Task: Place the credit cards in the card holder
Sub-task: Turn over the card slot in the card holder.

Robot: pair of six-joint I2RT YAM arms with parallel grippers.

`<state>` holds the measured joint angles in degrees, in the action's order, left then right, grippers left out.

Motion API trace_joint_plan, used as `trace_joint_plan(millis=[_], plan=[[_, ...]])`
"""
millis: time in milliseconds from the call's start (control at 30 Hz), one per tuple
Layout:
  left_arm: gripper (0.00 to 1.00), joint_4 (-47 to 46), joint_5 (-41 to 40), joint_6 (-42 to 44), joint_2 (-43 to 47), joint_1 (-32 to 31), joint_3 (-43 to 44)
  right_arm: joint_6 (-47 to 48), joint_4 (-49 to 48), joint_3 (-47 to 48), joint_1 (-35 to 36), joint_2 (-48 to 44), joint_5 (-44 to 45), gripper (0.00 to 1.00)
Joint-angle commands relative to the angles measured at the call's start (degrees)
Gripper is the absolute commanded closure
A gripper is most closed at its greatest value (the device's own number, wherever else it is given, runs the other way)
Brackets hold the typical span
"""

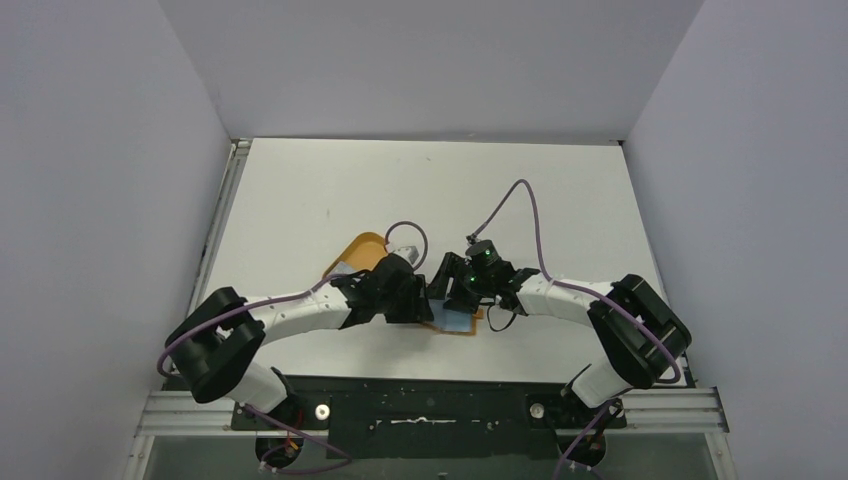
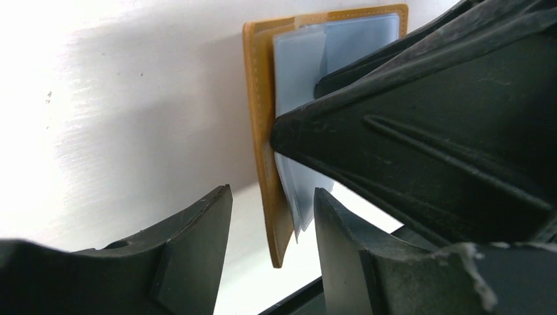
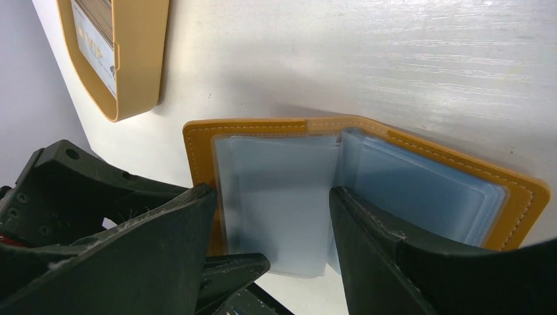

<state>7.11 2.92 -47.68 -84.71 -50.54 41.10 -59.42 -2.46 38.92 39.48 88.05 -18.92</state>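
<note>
Card holder (image 3: 197, 141) lies open on the white table (image 3: 394, 52), clear pockets up. The left gripper (image 2: 272, 194) is just beside its edge, fingers spread, holding nothing. The right gripper (image 3: 272, 193) hangs over the pockets, fingers spread wide too. Farther back, a stack of credit cards (image 3: 92, 33) lies in the orange tray (image 3: 141, 59).

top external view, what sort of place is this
Likely a robot lab test booth: a white tabletop boxed in by blank grey wall panels, with an aluminium rail frame along the near edge where the arms are mounted.
</note>
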Motion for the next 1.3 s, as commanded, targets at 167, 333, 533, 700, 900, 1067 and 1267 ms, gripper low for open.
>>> trace_joint_plan(millis=[167,333,533,700,900,1067,1267], plan=[[0.42,-4.27,0.14,-0.2,-1.36,-0.19,3.19,-0.84,-2.2,1.4,0.54,-2.22,-0.41,0.35],[0.75,-4.48,-0.48,-0.57,-1.95,-0.15,3.13,-0.73,-1.9,1.12,0.76,-2.91,0.04,0.35],[1.0,-3.11,-2.26,-0.99,-0.62,-0.16,1.82,0.75,1.34,1.05,0.77,-5.37,1.47,0.35],[1.0,0.57,-4.75,-1.32,3.11,0.0,0.12,4.3,9.56,2.11,0.0,-10.17,5.29,0.33],[1.0,5.03,-6.86,-2.33,8.12,-0.21,-2.23,9.63,17.02,6.24,-1.32,-14.51,9.29,0.31],[1.0,6.26,-7.4,-3.49,12.58,-0.67,-4.85,14.34,19.69,16.06,-1.47,-8.4,9.56,0.31],[1.0,9.97,-9.93,-4.41,19.03,-0.81,-7.85,18.01,19.86,30.37,-1.02,5.47,8.55,0.31]])
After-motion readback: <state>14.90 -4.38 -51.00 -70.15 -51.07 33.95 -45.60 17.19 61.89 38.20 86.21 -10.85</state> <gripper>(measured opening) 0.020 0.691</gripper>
